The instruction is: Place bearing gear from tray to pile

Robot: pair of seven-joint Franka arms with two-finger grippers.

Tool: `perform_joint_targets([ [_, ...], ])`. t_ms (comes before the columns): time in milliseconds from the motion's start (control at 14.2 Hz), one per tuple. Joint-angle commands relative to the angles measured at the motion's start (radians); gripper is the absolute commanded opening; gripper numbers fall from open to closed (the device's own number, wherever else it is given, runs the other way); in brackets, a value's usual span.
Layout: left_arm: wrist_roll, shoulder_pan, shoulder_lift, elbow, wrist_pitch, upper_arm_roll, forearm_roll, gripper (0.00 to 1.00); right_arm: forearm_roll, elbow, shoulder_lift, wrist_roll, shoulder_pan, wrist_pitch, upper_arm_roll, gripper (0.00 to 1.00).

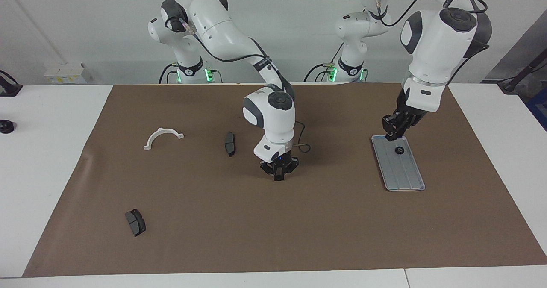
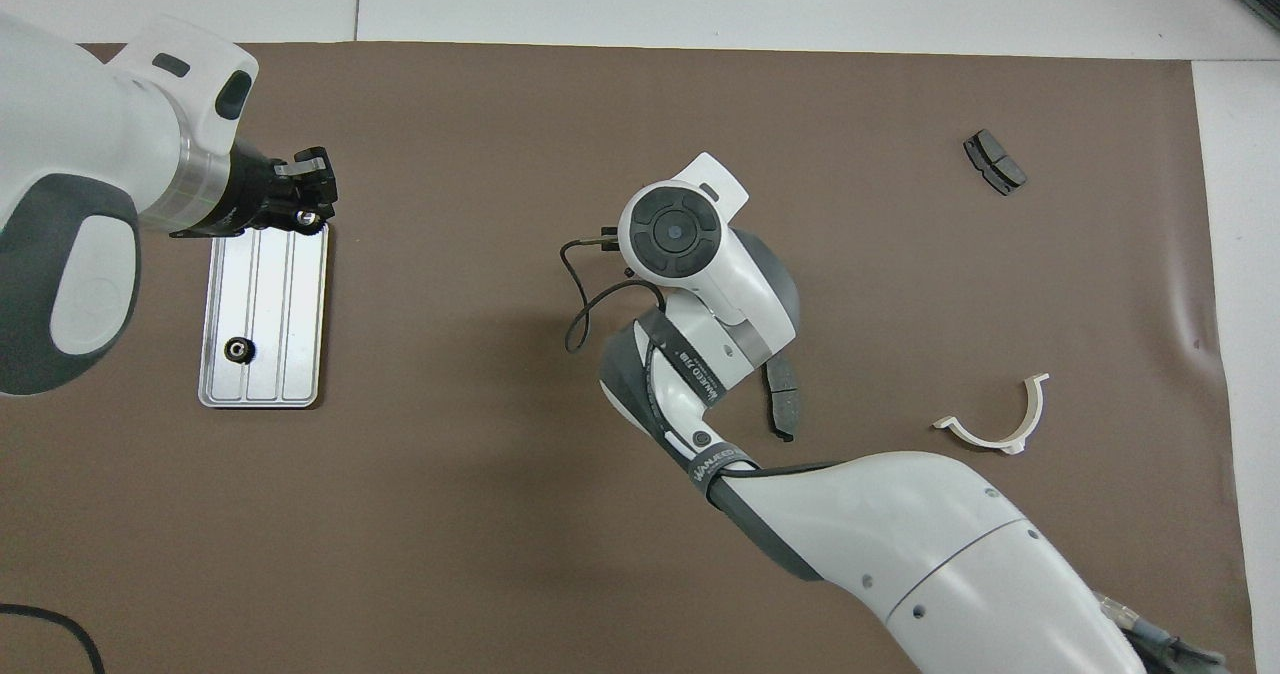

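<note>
Brown mat (image 1: 213, 236) covers much of the table. At the right arm's end lie a brake pad (image 1: 135, 222), a white half-ring bracket (image 1: 163, 137) and a second pad (image 1: 230, 143).

Right gripper (image 1: 278, 177) sits low over mid-mat, fingertips a little apart, links splayed.

Bare mat lies open between it and the tray (image 1: 405, 173), which sits toward the left arm's end, well inside the mat edge.

Left gripper (image 1: 392, 135) hangs above the tray's end away from the robot, pinching a small held gear (image 2: 309, 220). Just beside it and below, a tray gear (image 1: 399, 151) rests on the tray, untouched.
</note>
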Motion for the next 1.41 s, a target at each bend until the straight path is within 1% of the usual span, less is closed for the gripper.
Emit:
perform_joint_targets([
  [0,-0.034,-0.070,0.006,-0.076,0.124,-0.002,-0.015,0.00,-0.022,-0.001,-0.020,-0.088,-0.090,-0.001,0.016,0.11],
  [141,-0.175,-0.163,0.023,-0.143,0.258,0.000,-0.013,0.00,-0.016,-0.001,-0.034,-0.166,-0.153,-0.031,0.016,0.11],
  [212,-0.203,-0.200,0.036,-0.159,0.305,0.000,-0.013,0.00,-0.014,-0.004,-0.034,-0.192,-0.182,-0.032,0.016,0.11],
  [353,-0.275,-0.294,0.099,-0.165,0.401,0.003,-0.006,0.00,-0.011,-0.015,-0.034,-0.267,-0.269,-0.042,0.017,0.12],
  [424,-0.336,-0.350,0.171,-0.153,0.457,0.007,0.019,0.00,-0.011,-0.012,-0.034,-0.301,-0.310,-0.064,0.017,0.11],
  [494,-0.390,-0.397,0.229,-0.138,0.494,0.008,0.084,0.00,-0.011,-0.014,-0.034,-0.330,-0.347,-0.088,0.017,0.11],
  [565,-0.464,-0.429,0.307,-0.104,0.504,0.008,0.165,0.00,-0.010,-0.020,-0.040,-0.359,-0.377,-0.103,0.017,0.11],
  [636,-0.523,-0.437,0.358,-0.067,0.527,0.008,0.260,0.00,-0.010,-0.021,-0.049,-0.379,-0.406,-0.123,0.019,0.12],
  [706,-0.550,-0.437,0.377,-0.067,0.554,0.008,0.301,0.00,-0.010,-0.021,-0.052,-0.386,-0.427,-0.131,0.019,0.11],
  [847,-0.553,-0.443,0.414,-0.084,0.602,0.008,0.303,0.03,-0.008,-0.023,-0.052,-0.405,-0.482,-0.133,0.019,0.11],
  [918,-0.553,-0.443,0.414,-0.096,0.626,0.008,0.303,0.03,-0.008,-0.027,-0.054,-0.440,-0.507,-0.134,0.019,0.12],
  [989,-0.553,-0.440,0.415,-0.099,0.633,0.006,0.303,0.06,-0.008,-0.027,-0.054,-0.458,-0.532,-0.134,0.019,0.12],
  [1059,-0.553,-0.432,0.415,-0.113,0.651,0.006,0.303,0.27,-0.008,-0.029,-0.054,-0.459,-0.544,-0.133,0.019,0.12],
  [1130,-0.553,-0.428,0.415,-0.134,0.695,0.008,0.303,0.48,-0.007,-0.034,-0.054,-0.459,-0.552,-0.131,0.019,0.13],
  [1201,-0.555,-0.417,0.415,-0.142,0.714,0.008,0.301,0.79,-0.007,-0.037,-0.055,-0.452,-0.556,-0.131,0.019,0.17],
  [1271,-0.585,-0.415,0.415,-0.130,0.703,0.008,0.301,1.00,-0.007,-0.044,-0.060,-0.447,-0.558,-0.131,0.019,0.20],
  [1342,-0.628,-0.412,0.408,-0.101,0.662,0.008,0.301,1.00,-0.007,-0.055,-0.064,-0.441,-0.558,-0.131,0.019,0.20],
])
